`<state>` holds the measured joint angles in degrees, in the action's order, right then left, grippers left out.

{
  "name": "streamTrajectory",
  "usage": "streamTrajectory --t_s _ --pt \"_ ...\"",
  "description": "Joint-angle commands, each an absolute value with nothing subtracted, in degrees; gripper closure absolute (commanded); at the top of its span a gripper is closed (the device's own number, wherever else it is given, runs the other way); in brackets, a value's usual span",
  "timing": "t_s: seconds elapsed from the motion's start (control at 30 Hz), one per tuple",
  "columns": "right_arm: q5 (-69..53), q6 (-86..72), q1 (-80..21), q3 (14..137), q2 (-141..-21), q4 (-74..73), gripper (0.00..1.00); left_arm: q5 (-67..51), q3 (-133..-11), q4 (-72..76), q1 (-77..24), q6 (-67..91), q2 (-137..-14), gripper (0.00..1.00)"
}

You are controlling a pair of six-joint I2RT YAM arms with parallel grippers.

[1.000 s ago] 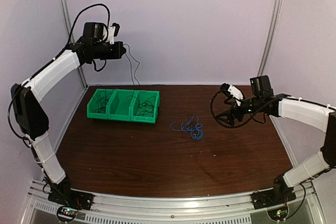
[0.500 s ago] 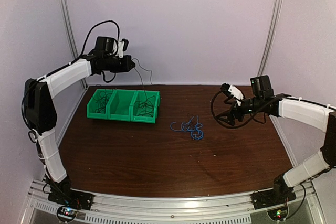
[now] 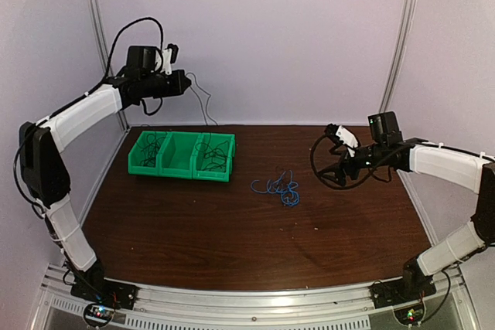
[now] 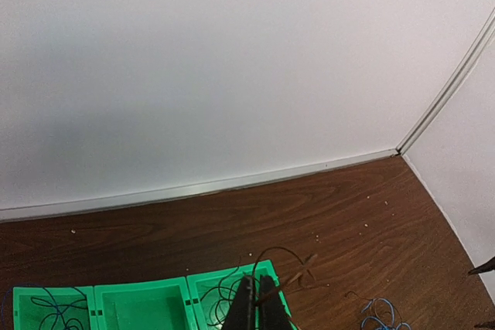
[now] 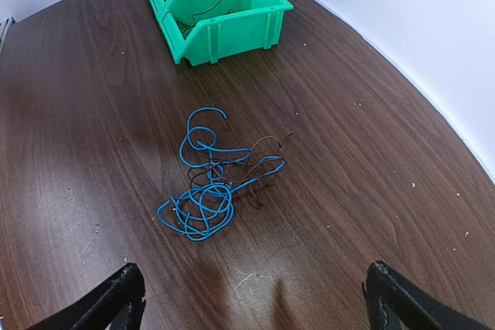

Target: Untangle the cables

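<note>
A tangle of blue cable (image 3: 283, 190) with a thin brown cable through it lies on the table's middle; the right wrist view shows the blue cable (image 5: 203, 195) and the brown cable (image 5: 264, 144). My left gripper (image 3: 184, 81) is raised high at the back left, above the green bins (image 3: 182, 154). Its fingers (image 4: 258, 304) are shut on a thin dark cable (image 3: 203, 103) that hangs down towards the right-hand bin. My right gripper (image 3: 334, 162) is wide open and empty, right of the tangle and well above the table; the tangle lies ahead of its fingertips (image 5: 126, 290).
The green three-compartment bin (image 5: 232, 17) stands at the back left, with dark cables in its outer compartments (image 4: 54, 307). White walls and metal frame posts (image 3: 401, 36) close in the back and sides.
My left gripper dipped to the right half a second ago and has now risen back up and left, the thin cable swinging with it. The right arm and the tangle have not moved.
</note>
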<state>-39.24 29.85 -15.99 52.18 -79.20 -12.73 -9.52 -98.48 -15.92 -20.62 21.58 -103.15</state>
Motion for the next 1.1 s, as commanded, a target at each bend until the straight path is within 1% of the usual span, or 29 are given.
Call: streamTrajectory --t_s 0.0,0.33,0.63,0.8,1.07 --pt "-40.5 30.3 -15.6 52.0 -79.6 -13.2 0.00 -9.5 -96.5 -11.5 -20.6 21.7 -98.9 1.00" --pt "-40.9 30.4 -15.5 52.0 -79.6 -13.4 0.00 -9.9 -87.1 -9.7 -20.6 22.7 -93.8 1.00" --pt "-41.1 30.3 -15.4 51.9 -79.2 -13.5 0.00 -6.9 -85.2 -9.8 -20.6 23.5 -94.1 1.00" --pt "-41.1 30.5 -15.3 51.9 -79.3 -13.5 0.00 -5.9 -86.9 -10.1 -20.6 23.4 -97.5 1.00" --pt "-41.3 30.8 -15.1 51.8 -79.5 -13.7 0.00 -10.5 -91.9 -6.4 -20.6 25.9 -106.6 1.00"
